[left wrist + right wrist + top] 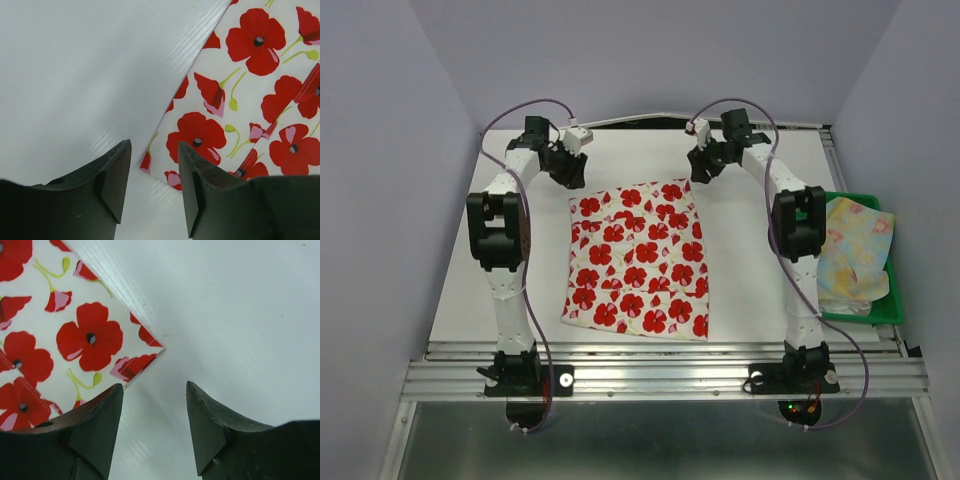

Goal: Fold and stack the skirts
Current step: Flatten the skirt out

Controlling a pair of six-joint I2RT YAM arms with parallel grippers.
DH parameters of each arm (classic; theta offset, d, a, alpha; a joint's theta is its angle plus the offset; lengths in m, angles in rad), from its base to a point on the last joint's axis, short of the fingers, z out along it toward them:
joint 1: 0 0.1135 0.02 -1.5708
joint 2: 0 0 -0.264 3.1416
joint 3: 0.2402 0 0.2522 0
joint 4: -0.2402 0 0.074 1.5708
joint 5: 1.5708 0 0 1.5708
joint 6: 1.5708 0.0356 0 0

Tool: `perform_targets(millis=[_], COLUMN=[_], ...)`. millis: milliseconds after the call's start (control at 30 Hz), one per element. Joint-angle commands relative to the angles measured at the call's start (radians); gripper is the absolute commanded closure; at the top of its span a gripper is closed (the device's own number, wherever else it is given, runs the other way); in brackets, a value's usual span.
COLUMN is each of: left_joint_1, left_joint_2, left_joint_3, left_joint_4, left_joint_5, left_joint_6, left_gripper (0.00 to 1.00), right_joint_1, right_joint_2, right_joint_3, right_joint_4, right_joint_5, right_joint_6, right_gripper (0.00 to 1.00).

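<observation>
The white skirt with red flowers (638,260) lies spread flat in the middle of the table. My left gripper (570,172) is open and empty, just above its far left corner (150,162). My right gripper (700,168) is open and empty, just above its far right corner (150,352). In the right wrist view the corner lies close ahead of the fingertips (192,165); in the left wrist view it shows between them. The pale yellow pastel floral skirt (855,250) lies crumpled in the green tray at the right.
The green plastic tray (892,305) sits at the table's right edge beside the right arm. White table surface (480,290) surrounds the red skirt. Grey walls enclose the back and sides.
</observation>
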Motion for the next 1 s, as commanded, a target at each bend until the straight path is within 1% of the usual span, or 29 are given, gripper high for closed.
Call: perform_targets(millis=[0,100,133,300,333,533,667,733,833,867,967], left_joint_1=[0.014,0.02,0.022,0.03,0.052,0.079,0.083,0.085,0.086,0.086,0.086], left_joint_2=[-0.044,-0.047,-0.048,-0.044,-0.038,-0.022,-0.004,0.011,0.041,0.047,0.073], left_joint_3=[-0.007,-0.037,-0.037,-0.041,-0.031,-0.013,0.001,0.013,0.039,0.047,0.065], left_joint_4=[0.026,0.033,0.037,0.044,0.041,0.035,0.037,0.034,0.004,-0.006,-0.043], left_joint_5=[0.039,0.031,0.031,0.028,0.028,0.034,0.023,0.022,0.022,0.026,0.057], left_joint_6=[-0.039,-0.039,-0.041,-0.053,-0.059,-0.07,-0.073,-0.079,-0.066,-0.058,-0.021], left_gripper=[0.46,0.46,0.46,0.46,0.46,0.45,0.45,0.45,0.45,0.45,0.45], right_joint_1=[0.024,0.024,0.024,0.024,0.024,0.024,0.024,0.024,0.024,0.024,0.024], right_joint_2=[0.028,0.102,0.102,0.15,0.156,0.151,0.145,0.141,0.127,0.124,0.125], right_joint_3=[0.056,0.094,0.1,0.073,0.067,0.019,-0.022,-0.035,-0.061,-0.062,-0.053], right_joint_4=[0.234,0.271,0.271,0.271,0.269,0.208,0.173,0.144,0.139,0.127,0.125], right_joint_5=[0.004,-0.001,-0.001,0.0,0.0,-0.033,-0.038,-0.053,-0.075,-0.081,-0.082], right_joint_6=[0.08,0.105,0.105,0.054,0.05,-0.026,-0.079,-0.104,-0.118,-0.125,-0.125], right_gripper=[0.41,0.4,0.4,0.39,0.39,0.41,0.46,0.5,0.62,0.71,0.86])
